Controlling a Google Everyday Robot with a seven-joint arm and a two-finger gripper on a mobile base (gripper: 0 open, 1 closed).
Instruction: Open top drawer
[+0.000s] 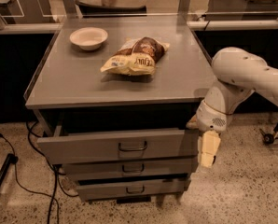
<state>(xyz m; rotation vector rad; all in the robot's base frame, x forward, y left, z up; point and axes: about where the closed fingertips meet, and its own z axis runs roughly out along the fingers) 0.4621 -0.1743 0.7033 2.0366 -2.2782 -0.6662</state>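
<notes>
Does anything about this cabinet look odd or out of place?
The top drawer juts out past the two lower drawers, partly open. The gripper hangs beside its right end, not at the handle. A chip bag lies flat on the cabinet top near a bowl; nothing looks spilled.

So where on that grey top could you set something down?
Bare: the front strip of the cabinet top, before the bowl and chip bag, and its right side. Crowded: right end of the top drawer, where the gripper hangs.
</notes>
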